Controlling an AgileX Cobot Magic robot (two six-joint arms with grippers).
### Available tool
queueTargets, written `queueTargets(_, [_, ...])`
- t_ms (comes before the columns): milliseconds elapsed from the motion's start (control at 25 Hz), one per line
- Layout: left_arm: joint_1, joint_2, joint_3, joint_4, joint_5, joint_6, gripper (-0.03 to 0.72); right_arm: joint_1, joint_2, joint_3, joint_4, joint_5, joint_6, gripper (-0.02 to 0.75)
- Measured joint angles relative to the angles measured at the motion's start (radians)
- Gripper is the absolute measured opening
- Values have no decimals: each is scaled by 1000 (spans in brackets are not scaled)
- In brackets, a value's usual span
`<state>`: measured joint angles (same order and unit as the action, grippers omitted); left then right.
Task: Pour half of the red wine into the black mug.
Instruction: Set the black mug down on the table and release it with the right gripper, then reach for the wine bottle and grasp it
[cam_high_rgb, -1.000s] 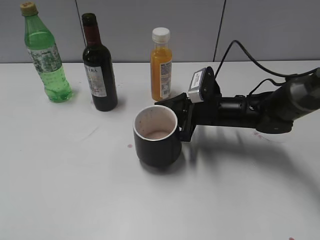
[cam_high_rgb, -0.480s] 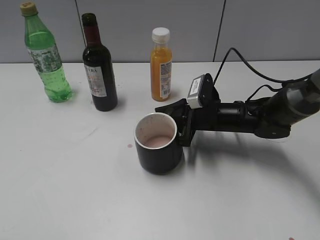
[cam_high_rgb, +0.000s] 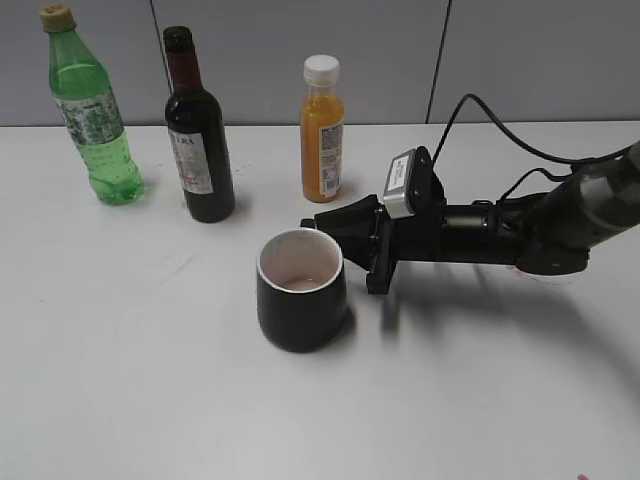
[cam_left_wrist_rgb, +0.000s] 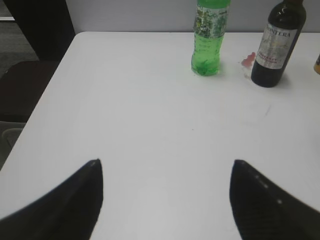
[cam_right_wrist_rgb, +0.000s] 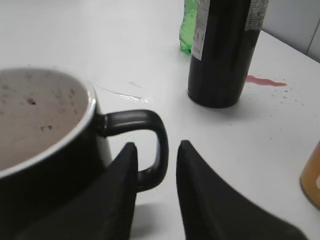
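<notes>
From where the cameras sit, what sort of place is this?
Probably a lab or office test bench, not a kitchen: a bare white table, grey panel walls behind, and just three bottles and the black mug staged by the right claw.

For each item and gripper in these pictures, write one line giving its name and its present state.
wine bottle: upright, uncapped.
black mug: upright, pinkish residue inside.
green plastic bottle: upright, capped.
orange juice bottle: upright, capped.
right gripper: fingers narrowly apart around the mug handle.
left gripper: open, empty.
</notes>
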<state>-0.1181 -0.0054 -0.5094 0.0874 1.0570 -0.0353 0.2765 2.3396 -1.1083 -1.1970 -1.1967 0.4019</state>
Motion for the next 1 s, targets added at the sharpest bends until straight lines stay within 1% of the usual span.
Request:
queueTargets(440, [0, 0, 0, 0, 0, 0, 589, -87, 0, 0, -66, -10, 1, 233])
queueTargets(480, [0, 0, 0, 0, 0, 0, 589, -96, 0, 0, -69, -11, 1, 244])
queueTargets(520, [0, 0, 0, 0, 0, 0, 589, -108, 0, 0, -69, -11, 1, 267])
queueTargets(600, [0, 0, 0, 0, 0, 0, 589, -135, -4, 0, -69, -12, 1, 347])
queueTargets(680, [0, 0, 0, 0, 0, 0, 589, -167, -11, 0, -69, -13, 1, 465])
queueTargets(760, [0, 0, 0, 0, 0, 0, 589, -202, -23, 0, -64, -13, 1, 557])
queueTargets(800, [0, 0, 0, 0, 0, 0, 589, -220, -31, 0, -50, -13, 1, 587])
queueTargets(880, [0, 0, 0, 0, 0, 0, 589, -250, -53, 0, 15, -12, 1, 614])
queueTargets(960, [0, 0, 0, 0, 0, 0, 589, -267, -77, 0, 134, 45, 1, 623])
queueTargets(1000, [0, 0, 0, 0, 0, 0, 589, -268, -89, 0, 226, 90, 1, 624])
